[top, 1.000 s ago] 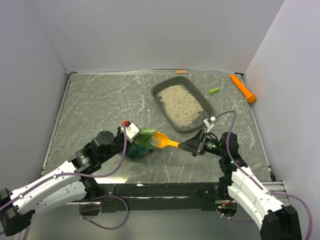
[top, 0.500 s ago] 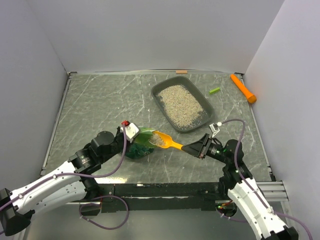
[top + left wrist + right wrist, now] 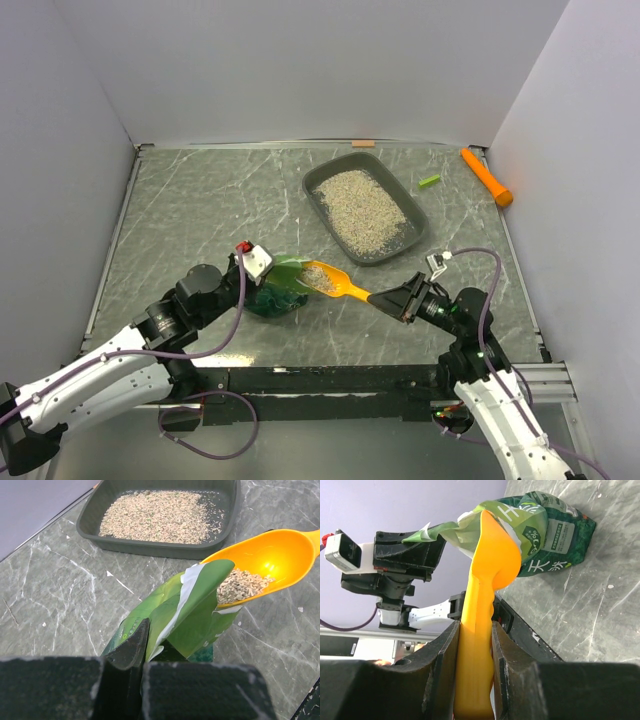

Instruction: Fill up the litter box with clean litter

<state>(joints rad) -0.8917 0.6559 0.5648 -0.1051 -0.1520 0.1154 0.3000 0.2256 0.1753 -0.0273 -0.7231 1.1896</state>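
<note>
The litter box [image 3: 312, 186] stands at the back right, its bottom covered in clean litter [image 3: 365, 210]; the left wrist view has the litter box [image 3: 150, 547] and the clean litter [image 3: 160, 517] at the top. A crinkled green bag [image 3: 275, 296] stands mid-table. My left gripper [image 3: 270, 270] is shut on the bag's top edge [image 3: 165, 605]. My right gripper [image 3: 388, 297] is shut on the handle of an orange-yellow scoop [image 3: 340, 286]. The scoop's bowl [image 3: 270, 560] rests at the bag's mouth with a little litter [image 3: 240, 585] in it. From the right wrist, the scoop [image 3: 492, 555] points at the bag [image 3: 550, 530].
An orange cylinder [image 3: 486, 177] lies at the back right corner, with a small green piece [image 3: 429, 181] beside the box. White walls close off three sides of the marbled table [image 3: 200, 210]. The table's dark front edge [image 3: 330, 378] runs between the two arm bases.
My right arm's elbow has swung toward the near right while the scoop's bowl stayed at the bag's mouth. My left wrist has shifted slightly left, still holding the bag.
</note>
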